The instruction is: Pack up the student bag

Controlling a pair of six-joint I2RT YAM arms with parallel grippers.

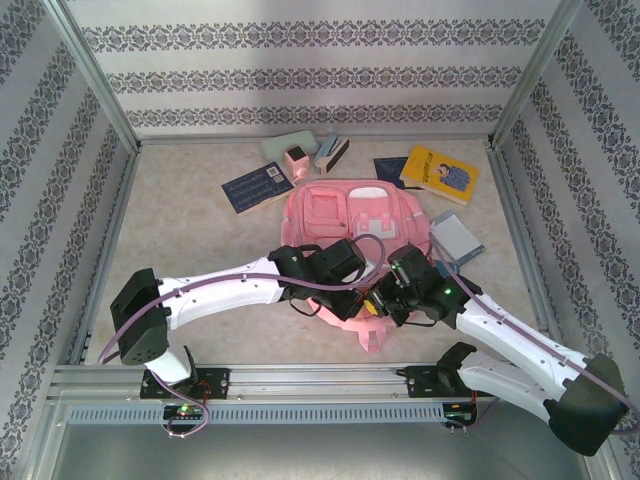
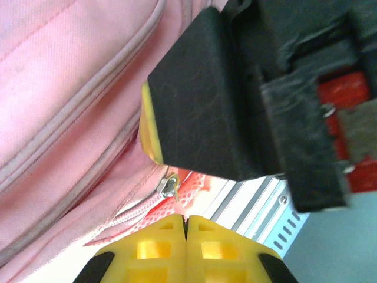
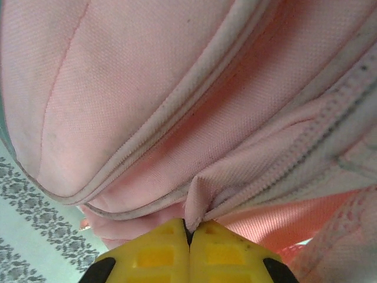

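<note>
- The student bag (image 1: 345, 215) lies flat in the middle of the table, front side up, its white-trimmed pockets facing the ceiling and its near end under the two wrists.
- Seen from the left wrist, a gap in the bag's zip shows red mesh (image 2: 191, 190) inside; what else it holds I cannot tell.
- The right gripper (image 3: 189, 229) is clenched on a fold of the bag's pink fabric beside a zip seam.
- The left gripper (image 2: 185, 230) is pressed fully together just below a small metal zipper pull (image 2: 169, 186). I cannot tell whether it grips anything.
- One black finger (image 2: 200, 100) of the right gripper is just beside the left one.
- Around the bag, outside it: a dark blue book (image 1: 258, 187) to the left, and a pale green pouch (image 1: 283, 147) and a small pink box (image 1: 296, 162) behind it. A yellow book (image 1: 440, 173) lies at the far right, a grey-blue case (image 1: 457, 238) touching the bag's right side.
- The table top (image 1: 180, 230) is beige and mottled, framed in aluminium rails.
- The walls (image 1: 300, 75) carry striped grey damask paper.
</note>
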